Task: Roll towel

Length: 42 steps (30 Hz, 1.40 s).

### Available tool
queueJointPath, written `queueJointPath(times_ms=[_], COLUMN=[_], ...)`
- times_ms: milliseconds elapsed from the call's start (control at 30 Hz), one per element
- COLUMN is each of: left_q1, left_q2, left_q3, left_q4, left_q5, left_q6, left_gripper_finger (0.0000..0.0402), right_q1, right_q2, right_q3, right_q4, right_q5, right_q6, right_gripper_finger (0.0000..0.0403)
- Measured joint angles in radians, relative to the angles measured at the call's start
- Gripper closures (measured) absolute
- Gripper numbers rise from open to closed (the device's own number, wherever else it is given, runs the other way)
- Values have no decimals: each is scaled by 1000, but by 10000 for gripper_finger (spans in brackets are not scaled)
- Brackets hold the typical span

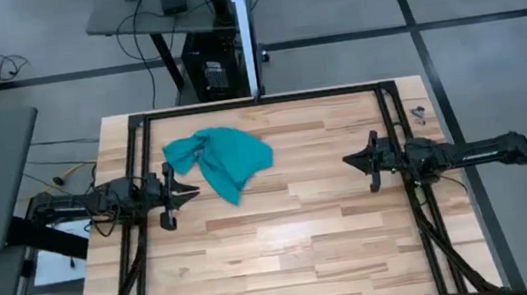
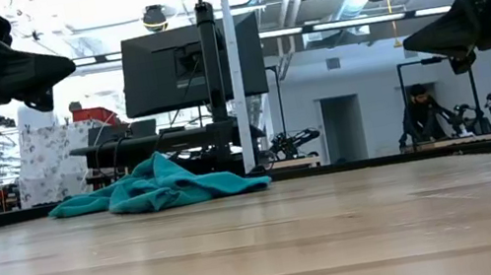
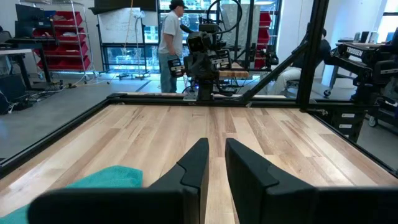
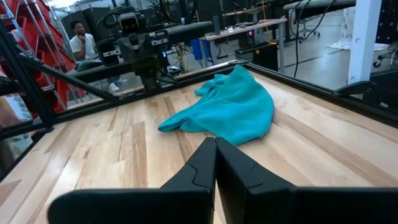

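The teal towel (image 1: 220,161) lies crumpled in a heap on the wooden table, toward its far left; it also shows in the low view (image 2: 159,187), the left wrist view (image 3: 106,180) and the right wrist view (image 4: 230,112). My left gripper (image 1: 193,189) hovers above the table just beside the towel's near-left edge, its fingers (image 3: 216,146) a narrow gap apart and empty. My right gripper (image 1: 349,162) hovers at the table's right, pointing toward the towel, its fingers (image 4: 216,142) shut together and empty. Both grippers stand well above the table in the low view (image 2: 63,63) (image 2: 409,40).
A black frame (image 1: 258,101) runs along the table's far edge and down both sides. A small dark object (image 1: 419,113) lies at the far right corner. Bare wood (image 1: 284,236) stretches between the arms and toward the near edge. People show in the room beyond.
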Motion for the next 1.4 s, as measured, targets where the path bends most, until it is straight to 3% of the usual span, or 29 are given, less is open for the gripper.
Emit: queueJointPath(times_ms=[800, 1133, 1300, 1400], left_q1=[0, 0, 2, 15], left_q2=[0, 0, 0, -1], left_q3=[0, 0, 0, 22], left_q4=[0, 1, 41, 119], left_q5=[0, 0, -15, -98], left_q6=[0, 132, 91, -63], left_gripper_finger=[363, 363, 363, 363], right_q1=[0, 0, 0, 0], right_q2=[0, 0, 0, 0], right_q3=[0, 0, 0, 0], right_q4=[0, 0, 0, 0], right_q5=[0, 0, 0, 0], right_q6=[0, 0, 0, 0], right_gripper_finger=[403, 403, 403, 403])
